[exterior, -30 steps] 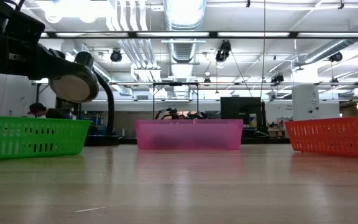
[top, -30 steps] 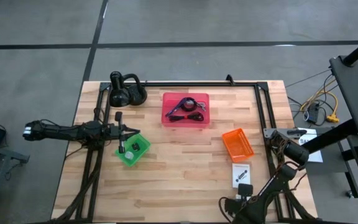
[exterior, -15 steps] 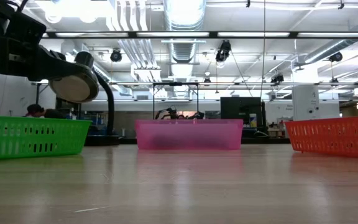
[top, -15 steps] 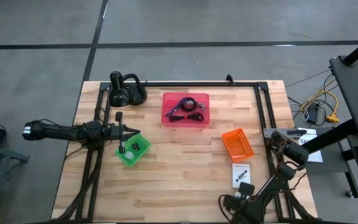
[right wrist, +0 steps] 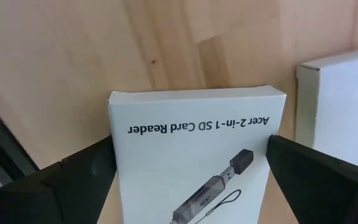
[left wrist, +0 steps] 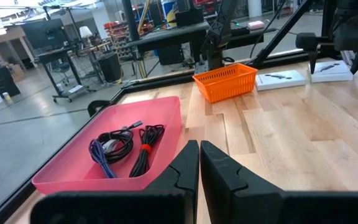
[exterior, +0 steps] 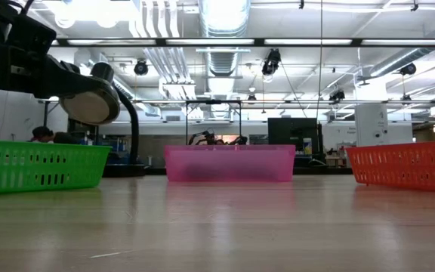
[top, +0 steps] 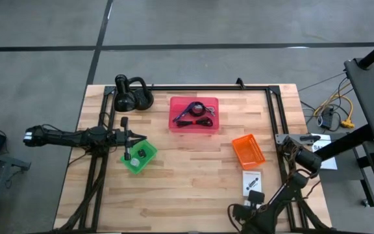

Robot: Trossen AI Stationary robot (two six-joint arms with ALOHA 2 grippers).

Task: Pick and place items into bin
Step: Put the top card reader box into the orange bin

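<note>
Our right gripper (right wrist: 191,180) straddles the white packet (right wrist: 191,137), fingers wide and seemingly not yet gripping. Closing off-centre could skid it. The left gripper (left wrist: 199,168) waits pinched together, empty.

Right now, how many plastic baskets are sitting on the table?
3: a green mesh basket near the left arm, a pink basket holding cables at the far middle, and an orange mesh basket on the right.
</note>
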